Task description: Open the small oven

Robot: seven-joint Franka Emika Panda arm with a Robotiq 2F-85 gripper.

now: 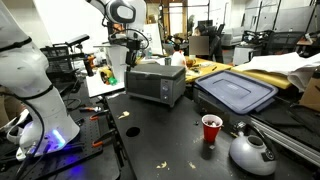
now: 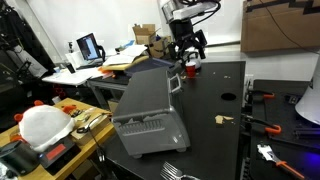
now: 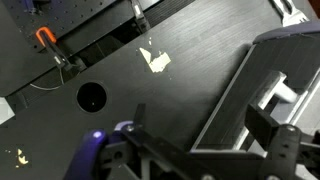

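The small oven (image 1: 155, 83) stands on the black table, silver-grey, with its dark glass door closed. In an exterior view I see it from the side. In the wrist view its top edge and door handle (image 3: 272, 92) run across the right side. My gripper (image 1: 133, 55) hangs above the oven's far left end, also seen in an exterior view (image 2: 187, 48). In the wrist view the gripper (image 3: 200, 115) is open and empty, its two dark fingers spread above the oven's edge without touching it.
A dark-blue lidded bin (image 1: 235, 92) sits next to the oven. A red cup (image 1: 211, 129) and a silver kettle (image 1: 252, 150) stand near the front. The table has a round hole (image 3: 91, 96), a yellow scrap (image 3: 153, 60) and red-handled clamps (image 3: 45, 38).
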